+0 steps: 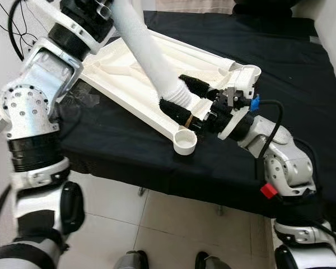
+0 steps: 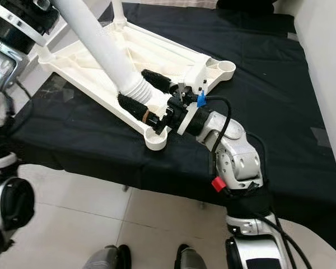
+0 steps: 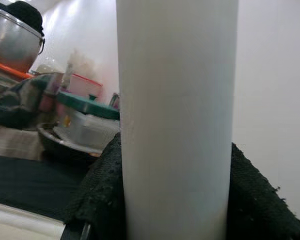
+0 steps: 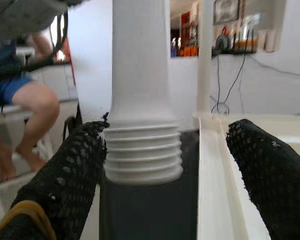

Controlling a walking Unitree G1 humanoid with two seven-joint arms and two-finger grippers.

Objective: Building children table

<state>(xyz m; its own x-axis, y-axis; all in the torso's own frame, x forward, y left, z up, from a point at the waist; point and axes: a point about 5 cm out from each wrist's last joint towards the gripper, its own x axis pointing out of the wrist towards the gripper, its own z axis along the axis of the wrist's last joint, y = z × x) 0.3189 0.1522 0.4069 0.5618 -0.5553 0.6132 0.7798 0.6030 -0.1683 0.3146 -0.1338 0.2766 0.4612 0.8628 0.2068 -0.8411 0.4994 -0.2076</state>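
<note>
Slanting down over the upturned white tabletop (image 1: 135,84) on the black-draped counter (image 1: 280,73), the white table leg (image 1: 143,50) hangs with its threaded end (image 4: 142,155) near the near-corner socket (image 1: 186,140). It looks light, rigid and smooth (likely slippery), so holding the plain shaft above the thread seems best. The left pincer (image 3: 175,210) clamps that shaft higher up. The right pincer (image 1: 185,101) stands open, fingers either side of the thread. A second leg (image 4: 205,60) stands fitted behind; the tabletop's ribs crowd the socket.
</note>
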